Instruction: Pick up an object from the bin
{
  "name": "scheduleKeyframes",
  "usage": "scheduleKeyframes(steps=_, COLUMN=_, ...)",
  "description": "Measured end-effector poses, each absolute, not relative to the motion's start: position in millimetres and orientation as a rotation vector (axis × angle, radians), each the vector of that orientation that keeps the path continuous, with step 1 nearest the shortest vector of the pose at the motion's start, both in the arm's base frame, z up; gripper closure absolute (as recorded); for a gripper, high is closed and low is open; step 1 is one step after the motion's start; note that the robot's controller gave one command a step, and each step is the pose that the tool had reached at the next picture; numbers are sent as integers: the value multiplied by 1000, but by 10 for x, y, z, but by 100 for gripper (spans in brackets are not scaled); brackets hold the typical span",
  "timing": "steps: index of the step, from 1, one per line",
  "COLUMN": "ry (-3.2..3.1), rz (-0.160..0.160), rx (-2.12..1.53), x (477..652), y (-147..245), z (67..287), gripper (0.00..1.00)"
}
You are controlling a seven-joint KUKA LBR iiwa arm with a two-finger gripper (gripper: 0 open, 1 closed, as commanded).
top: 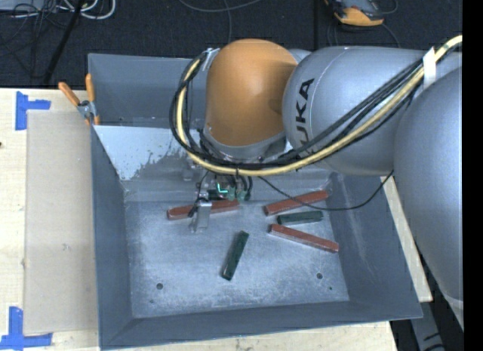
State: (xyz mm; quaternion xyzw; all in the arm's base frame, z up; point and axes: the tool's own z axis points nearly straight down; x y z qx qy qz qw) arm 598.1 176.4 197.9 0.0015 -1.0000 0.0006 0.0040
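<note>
My gripper (pixel 199 218) hangs under the orange wrist cover, low over the back left of the bin floor. It sits right at a long red-brown bar (pixel 179 212) that lies flat and runs left to right; the middle of that bar is hidden behind the gripper. Whether the bar is gripped or merely touched cannot be made out. A dark green bar (pixel 235 254) lies at a slant on the floor just in front and to the right of the gripper.
Right of the gripper lie a red-brown bar (pixel 296 203), a short dark green bar (pixel 299 218) below it, and another red-brown bar (pixel 305 238). The big arm and its cables cover the bin's back right.
</note>
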Motion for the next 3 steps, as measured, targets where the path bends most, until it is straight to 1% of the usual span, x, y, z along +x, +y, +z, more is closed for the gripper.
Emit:
scheduleKeyframes(steps=1, ry=-3135, rz=2, rx=-118, x=5910, y=1635, z=656, gripper=0)
scheduleKeyframes(steps=2, ry=-3141, rz=-3, rx=-124, x=5934, y=1636, z=708, gripper=100)
scheduleKeyframes(steps=3, ry=-3149, rz=-4, rx=104, x=6028, y=1812, z=2435, gripper=100)
